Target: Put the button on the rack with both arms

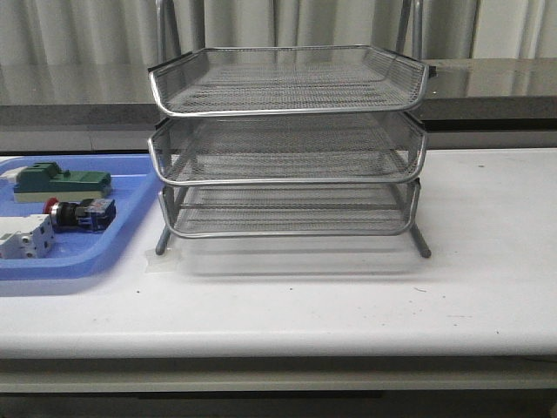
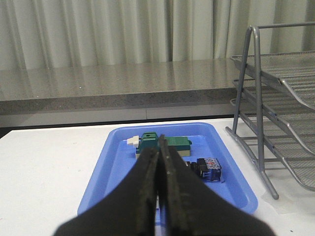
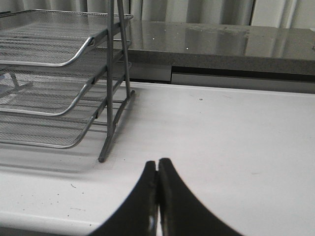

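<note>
The button point(image 1: 80, 213), red head and black body with a blue rear, lies on its side in the blue tray point(image 1: 130, 228) at the table's left. It also shows in the left wrist view point(image 2: 208, 168), partly hidden behind my fingers. The three-tier silver wire rack point(image 1: 287, 144) stands at the table's middle, its trays empty. It shows in the left wrist view point(image 2: 275, 98) and the right wrist view point(image 3: 59, 78). My left gripper point(image 2: 160, 140) is shut and empty, short of the tray. My right gripper point(image 3: 157, 163) is shut and empty over bare table beside the rack's leg. Neither arm shows in the front view.
A green block point(image 1: 59, 180) and a white breaker-like block point(image 1: 24, 237) share the blue tray with the button. The green block also shows in the left wrist view point(image 2: 177, 144). A grey stone ledge point(image 1: 487, 87) and curtains run behind the white table point(image 1: 348, 296).
</note>
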`<state>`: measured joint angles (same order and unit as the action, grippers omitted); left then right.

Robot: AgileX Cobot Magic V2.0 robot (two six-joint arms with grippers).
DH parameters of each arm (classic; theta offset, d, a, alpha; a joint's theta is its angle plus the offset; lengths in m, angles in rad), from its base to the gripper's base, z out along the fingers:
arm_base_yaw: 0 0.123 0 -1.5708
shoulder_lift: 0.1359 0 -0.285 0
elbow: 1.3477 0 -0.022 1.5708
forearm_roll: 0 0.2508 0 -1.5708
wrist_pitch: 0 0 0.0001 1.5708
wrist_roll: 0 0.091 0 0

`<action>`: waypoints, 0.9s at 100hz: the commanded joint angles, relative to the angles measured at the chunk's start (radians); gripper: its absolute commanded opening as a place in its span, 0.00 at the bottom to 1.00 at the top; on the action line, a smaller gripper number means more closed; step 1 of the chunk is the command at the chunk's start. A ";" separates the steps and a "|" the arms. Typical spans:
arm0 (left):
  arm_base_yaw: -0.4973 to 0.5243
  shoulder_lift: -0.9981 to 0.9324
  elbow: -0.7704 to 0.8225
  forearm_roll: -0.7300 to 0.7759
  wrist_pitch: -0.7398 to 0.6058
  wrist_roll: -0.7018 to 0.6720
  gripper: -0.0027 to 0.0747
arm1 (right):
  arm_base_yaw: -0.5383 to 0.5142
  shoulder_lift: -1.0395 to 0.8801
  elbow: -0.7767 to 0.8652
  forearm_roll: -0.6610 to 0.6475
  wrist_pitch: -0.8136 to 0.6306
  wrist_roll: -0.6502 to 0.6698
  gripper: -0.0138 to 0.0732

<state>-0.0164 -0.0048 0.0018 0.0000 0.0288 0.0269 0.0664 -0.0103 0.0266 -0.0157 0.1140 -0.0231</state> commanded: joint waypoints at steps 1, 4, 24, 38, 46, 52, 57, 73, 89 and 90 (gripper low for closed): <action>0.001 -0.031 0.044 0.000 -0.080 -0.010 0.01 | -0.004 -0.021 -0.016 -0.001 -0.082 -0.003 0.09; 0.001 -0.031 0.044 0.000 -0.080 -0.010 0.01 | -0.004 -0.021 -0.016 -0.001 -0.082 -0.003 0.09; 0.001 -0.031 0.044 0.000 -0.080 -0.010 0.01 | -0.004 -0.021 -0.016 -0.001 -0.082 -0.003 0.09; 0.001 -0.031 0.044 0.000 -0.080 -0.010 0.01 | -0.004 -0.021 -0.016 -0.001 -0.082 -0.003 0.09; 0.001 -0.031 0.044 0.000 -0.080 -0.010 0.01 | -0.004 -0.021 -0.016 -0.001 -0.082 -0.003 0.09; 0.001 -0.031 0.044 0.000 -0.080 -0.010 0.01 | -0.004 -0.021 -0.016 -0.001 -0.082 -0.003 0.09; 0.001 -0.031 0.044 0.000 -0.080 -0.010 0.01 | -0.004 -0.021 -0.016 -0.001 -0.082 -0.003 0.09; 0.001 -0.031 0.044 0.000 -0.080 -0.010 0.01 | -0.004 -0.021 -0.016 -0.001 -0.088 -0.003 0.09; 0.001 -0.031 0.044 0.000 -0.080 -0.010 0.01 | -0.004 -0.021 -0.017 -0.001 -0.128 -0.003 0.09; 0.001 -0.031 0.044 0.000 -0.080 -0.010 0.01 | -0.004 -0.021 -0.017 -0.001 -0.133 -0.003 0.09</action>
<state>-0.0164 -0.0048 0.0018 0.0000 0.0288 0.0269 0.0664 -0.0103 0.0266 -0.0157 0.1060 -0.0231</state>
